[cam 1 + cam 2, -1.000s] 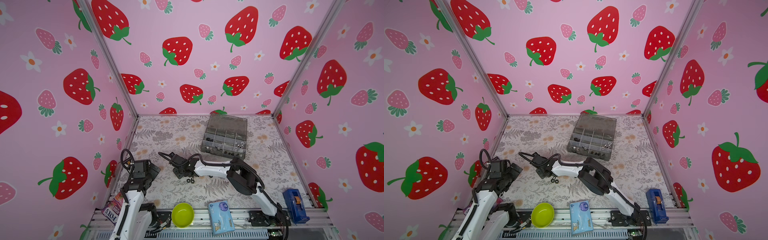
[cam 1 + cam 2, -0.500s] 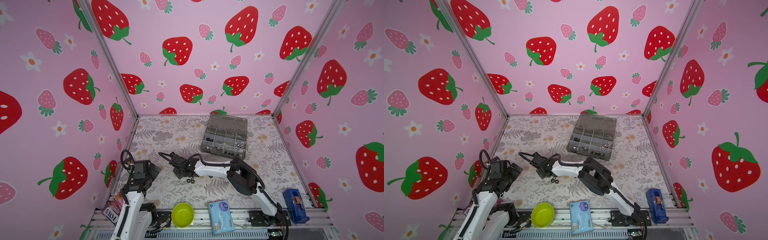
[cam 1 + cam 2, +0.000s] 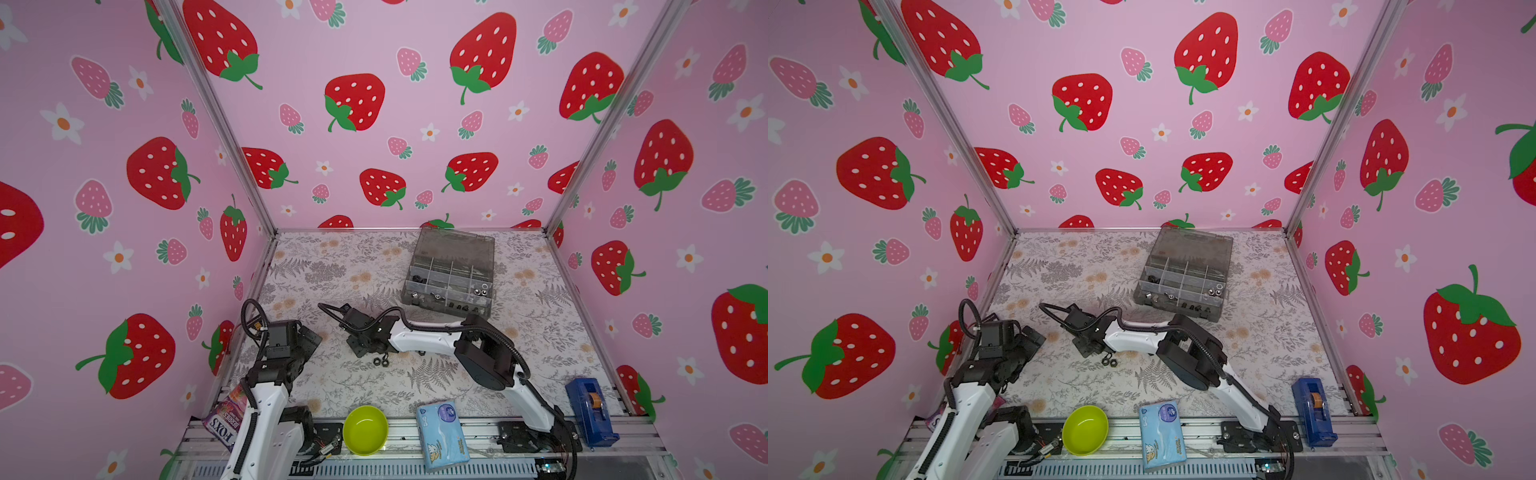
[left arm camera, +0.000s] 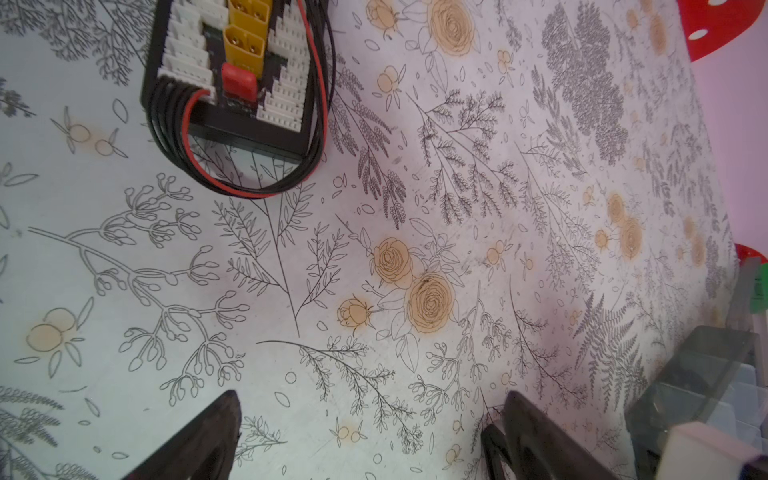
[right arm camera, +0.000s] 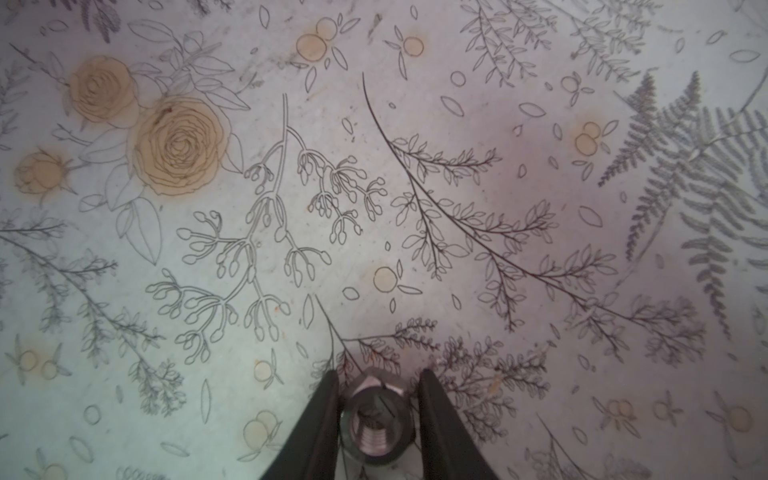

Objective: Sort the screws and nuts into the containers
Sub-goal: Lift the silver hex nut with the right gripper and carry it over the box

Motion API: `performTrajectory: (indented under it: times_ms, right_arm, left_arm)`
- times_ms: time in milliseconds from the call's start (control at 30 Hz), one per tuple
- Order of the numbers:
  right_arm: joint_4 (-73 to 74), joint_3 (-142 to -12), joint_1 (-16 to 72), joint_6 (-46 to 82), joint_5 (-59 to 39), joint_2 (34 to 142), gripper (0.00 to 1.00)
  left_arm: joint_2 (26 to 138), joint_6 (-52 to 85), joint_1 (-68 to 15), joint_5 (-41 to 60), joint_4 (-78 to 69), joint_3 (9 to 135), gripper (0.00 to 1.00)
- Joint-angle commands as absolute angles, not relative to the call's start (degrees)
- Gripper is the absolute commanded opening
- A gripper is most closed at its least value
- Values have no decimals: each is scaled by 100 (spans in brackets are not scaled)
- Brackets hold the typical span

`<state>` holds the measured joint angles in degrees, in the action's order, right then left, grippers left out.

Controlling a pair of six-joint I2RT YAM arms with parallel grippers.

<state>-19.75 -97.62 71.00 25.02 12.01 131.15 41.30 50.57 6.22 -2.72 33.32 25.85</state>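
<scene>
Bracketing a silver hex nut [image 5: 378, 419] at the middle of the table [image 3: 332, 266], the right gripper [image 5: 378, 376] stands narrowed; whether it pinches, I cannot tell. The left gripper [image 4: 361, 436] gapes empty by the left edge. Several pieces [image 3: 480, 289] sit in the organizer box [image 3: 444, 305] near the back edge; three black nuts [image 3: 380, 362] lie unsorted.

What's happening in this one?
The right gripper is low over the floral mat, its fingers bracketing a silver hex nut; a firm pinch isn't certain. Three black nuts lie loose nearby. The left gripper hangs open at the side. The organizer box sits open at the back, some pieces already sorted.
</scene>
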Motion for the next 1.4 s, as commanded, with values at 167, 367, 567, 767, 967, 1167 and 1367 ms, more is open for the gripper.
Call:
performTrajectory:
  times_ms: [167,367,567,767,967,1167,1367]
  right_arm:
    - [-3121,-9299,7039,2529,1244,13411,36]
    - [-3102,-9281,7041,2531,1084,13412,35]
    - [-3035,-9273,7040,2531,1028,13404,30]
    - [-2973,-9262,7022,2544,897,13330,21]
    - [-2924,-9070,7009,2601,918,13041,12]
    - [-2860,-8848,6944,2665,913,12622,8]
    - [-2672,-8657,6813,2750,870,12161,6]
  left_arm:
    - [4098,5080,659,-280,3326,2646,99]
    - [4130,5072,659,-256,3313,2707,99]
    - [4157,5074,659,-253,3228,2615,99]
    - [4169,5054,659,-212,3265,2654,99]
    - [4080,5088,659,-185,3270,2629,99]
    - [4100,5067,659,-128,3169,2523,99]
    - [4225,4866,659,132,3051,2574,99]
